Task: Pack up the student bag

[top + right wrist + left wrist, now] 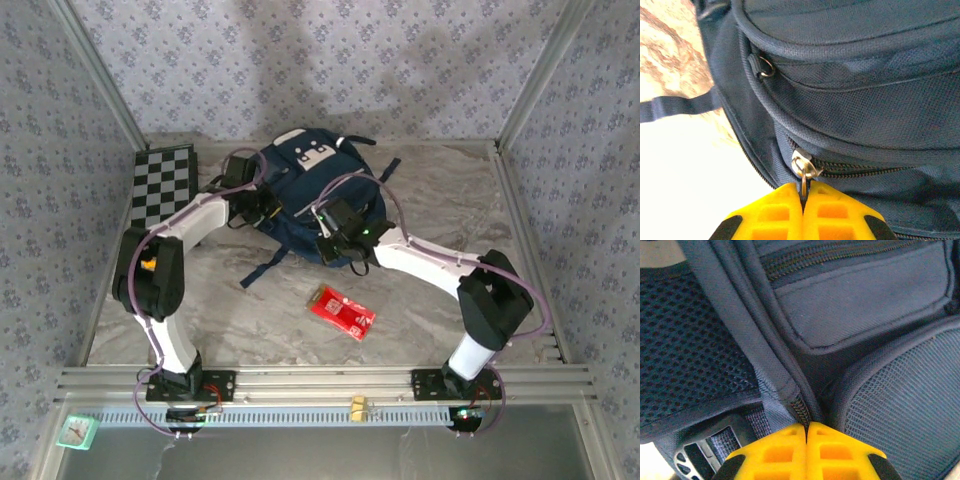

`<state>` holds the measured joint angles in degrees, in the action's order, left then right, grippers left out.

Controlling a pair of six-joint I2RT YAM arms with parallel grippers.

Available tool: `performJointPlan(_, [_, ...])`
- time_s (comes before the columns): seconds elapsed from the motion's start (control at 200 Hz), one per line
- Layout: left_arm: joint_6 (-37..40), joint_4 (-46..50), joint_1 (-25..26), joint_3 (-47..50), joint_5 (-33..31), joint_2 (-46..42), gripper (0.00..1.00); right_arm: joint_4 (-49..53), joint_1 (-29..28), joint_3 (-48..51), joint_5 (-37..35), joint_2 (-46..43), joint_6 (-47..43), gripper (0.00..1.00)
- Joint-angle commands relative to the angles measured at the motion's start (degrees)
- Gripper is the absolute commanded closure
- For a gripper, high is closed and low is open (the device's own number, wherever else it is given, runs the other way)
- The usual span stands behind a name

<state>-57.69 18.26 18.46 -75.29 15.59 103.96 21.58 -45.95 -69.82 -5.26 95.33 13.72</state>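
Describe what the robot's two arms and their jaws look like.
Both the left arm and right arm have white tubular links, bulky black joint housings and purple cables looped alongside. The jaws are bright yellow moulded plastic with recessed pockets and black side patches.

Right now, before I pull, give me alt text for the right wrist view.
The right gripper has its yellow fingers shut on the metal zipper pull of the navy student bag, whose zipper runs off to the right. At upper left, a dark strap lies across the marble table.

Yellow jaws pinched together on student bag [865, 305] zipper seam [799, 407], mesh [685, 350] alongside
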Motion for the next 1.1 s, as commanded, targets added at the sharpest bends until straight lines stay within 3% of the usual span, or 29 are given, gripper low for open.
performJointPlan(0.0, [4.3,-4.3,-2.1,-4.7,1.4,2.5,1.00,2.0,-1.7,-5.4,1.0,1.4,7.5,1.00])
performJointPlan(0.06, [4.6,-4.9,-2.1,-3.4,2.1,0.7,1.00,1.7,-1.5,-6.4,-0.7,2.3,10.6,1.00])
performJointPlan(0.115, [4.6,-4.7,-2.1,-1.2,2.0,-1.8,0.87,1.6,-1.6,-6.9,-1.1,2.8,12.3,1.00])
performJointPlan(0.245, [-0.1,-6.1,-1.5,7.2,2.7,-8.5,0.70,1.4,-1.3,-6.7,0.1,3.5,16.1,1.00])
performJointPlan(0.36, [-7.3,-11.3,1.7,15.1,2.7,-13.1,0.61,1.5,-1.9,-6.9,0.8,4.3,17.5,1.00])
performJointPlan(0.495, [-15.9,-18.6,6.8,20.9,-0.2,-15.4,0.60,1.2,-2.2,-6.4,0.6,4.3,18.1,1.00])
performJointPlan(0.735, [-21.5,-23.2,11.9,20.7,-5.1,-14.3,0.60,0.8,-2.0,-5.4,0.6,4.5,18.3,1.00])
performJointPlan(0.9, [-26.0,-27.7,13.4,24.4,-8.6,-15.6,0.61,0.4,-2.0,-5.2,1.0,4.7,18.1,1.00])
performJointPlan(1.099, [-27.9,-31.9,13.8,26.2,-8.4,-16.3,0.66,0.3,-2.1,-5.5,1.0,5.2,17.9,1.00])
